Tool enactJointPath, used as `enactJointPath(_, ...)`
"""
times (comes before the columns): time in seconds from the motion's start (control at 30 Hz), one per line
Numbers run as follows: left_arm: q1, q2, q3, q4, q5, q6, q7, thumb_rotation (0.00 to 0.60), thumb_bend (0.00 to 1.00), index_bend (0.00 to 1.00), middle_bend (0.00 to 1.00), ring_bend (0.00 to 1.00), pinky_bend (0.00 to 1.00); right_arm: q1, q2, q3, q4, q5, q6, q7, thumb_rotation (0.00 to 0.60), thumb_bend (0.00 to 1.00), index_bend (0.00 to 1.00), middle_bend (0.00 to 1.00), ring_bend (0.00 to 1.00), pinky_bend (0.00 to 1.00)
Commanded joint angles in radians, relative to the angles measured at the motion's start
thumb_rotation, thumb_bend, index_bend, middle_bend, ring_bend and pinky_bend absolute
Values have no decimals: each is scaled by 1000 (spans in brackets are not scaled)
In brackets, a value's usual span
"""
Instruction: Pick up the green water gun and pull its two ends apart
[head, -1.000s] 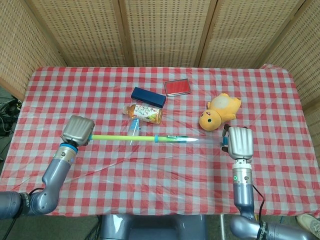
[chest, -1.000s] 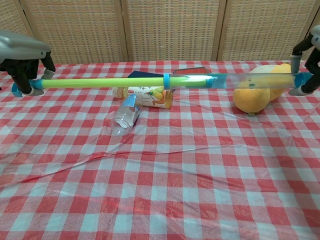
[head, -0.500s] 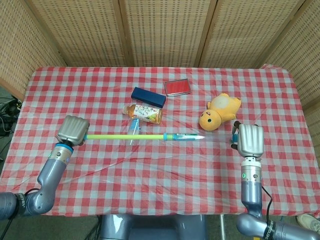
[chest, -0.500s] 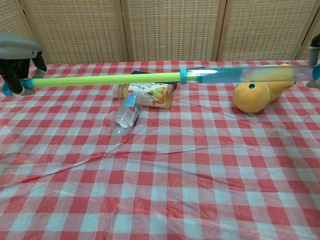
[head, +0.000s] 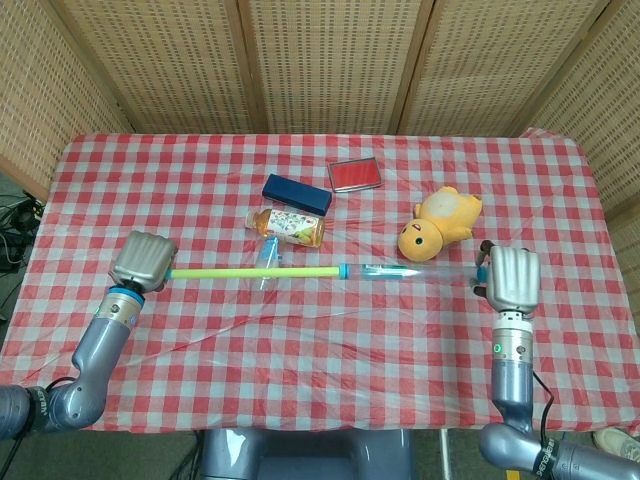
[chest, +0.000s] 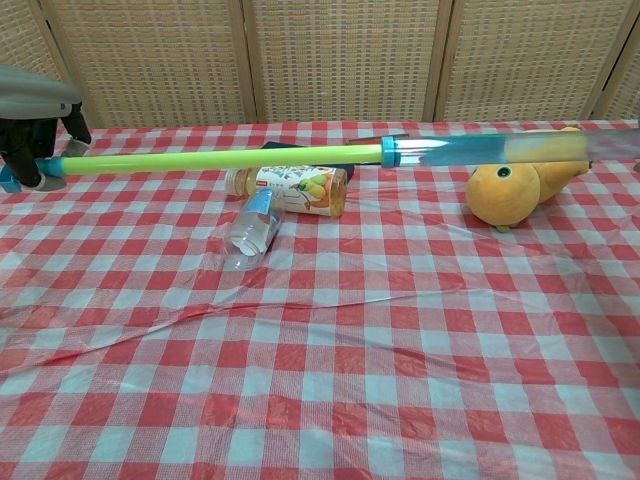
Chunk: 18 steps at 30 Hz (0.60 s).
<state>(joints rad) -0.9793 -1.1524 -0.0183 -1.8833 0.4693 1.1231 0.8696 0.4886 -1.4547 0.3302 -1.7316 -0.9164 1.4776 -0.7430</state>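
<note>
The green water gun (head: 255, 271) (chest: 220, 160) is held level above the table, stretched long. Its green rod runs from my left hand (head: 142, 260) (chest: 32, 130), which grips the blue end cap, to a blue collar (head: 343, 270) (chest: 389, 151). From the collar a clear barrel (head: 420, 273) (chest: 480, 149) reaches to my right hand (head: 511, 279), which grips the far end. In the chest view the right hand is off the frame's right edge.
Under the gun lie a juice bottle (head: 287, 226) (chest: 290, 190) and a clear bottle with a blue label (chest: 252, 229). A yellow plush toy (head: 438, 223) (chest: 518, 184) sits behind the barrel. A dark blue box (head: 297, 193) and a red case (head: 355, 174) lie farther back.
My right hand has moved right, drawing the clear barrel out along the green rod, and the collar has slid right with it. The left hand shifted slightly left early on, then held.
</note>
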Motion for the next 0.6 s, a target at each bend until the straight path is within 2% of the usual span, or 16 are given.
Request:
enactJointPath(0.03, 4, 2, -2, 0, 20, 3, -7, 600, 563, 815, 958, 851, 755, -1, 5, -4, -2, -4, -4, 10, 600, 330, 679, 999, 994, 624)
enactJointPath(0.07, 6, 2, -2, 1, 28, 4, -10, 600, 527, 761, 934, 828, 722, -1, 7, -8, -2, -11, -8, 17, 600, 318, 642, 981, 967, 616)
enactJointPath(0.13, 7, 8, 2, -6, 27, -3, -6, 600, 422, 606, 788, 697, 623, -2, 13, -20, 1, -26, -15, 23, 600, 288, 541, 889, 867, 562)
enactJointPath(0.2, -1, 20, 8, -18, 10, -23, 7, 600, 292, 415, 514, 465, 470, -2, 18, -32, 3, -33, -23, 19, 600, 256, 397, 712, 714, 432)
enactJointPath(0.27, -8, 30, 11, -29, -8, -43, 15, 600, 221, 305, 333, 322, 350, -1, 21, -35, 4, -32, -29, 19, 600, 236, 229, 480, 501, 256)
enactJointPath(0.3, -11, 35, 12, -35, -15, -52, 15, 600, 190, 257, 247, 256, 294, 0, 22, -35, 6, -32, -32, 21, 600, 232, 157, 385, 404, 205)
enactJointPath(0.33, -14, 40, 13, -41, -22, -62, 14, 600, 173, 224, 189, 208, 257, 1, 22, -35, 9, -33, -34, 23, 600, 229, 116, 334, 351, 185)
enactJointPath(0.4, -23, 58, 12, -57, -46, -90, 11, 600, 155, 186, 123, 150, 212, 1, 22, -32, 17, -28, -38, 34, 600, 226, 51, 246, 264, 162)
enactJointPath(0.6, -24, 71, 14, -58, -36, -103, -17, 600, 147, 155, 65, 82, 148, -2, 18, -42, 28, -33, -41, 49, 600, 224, 47, 223, 245, 156)
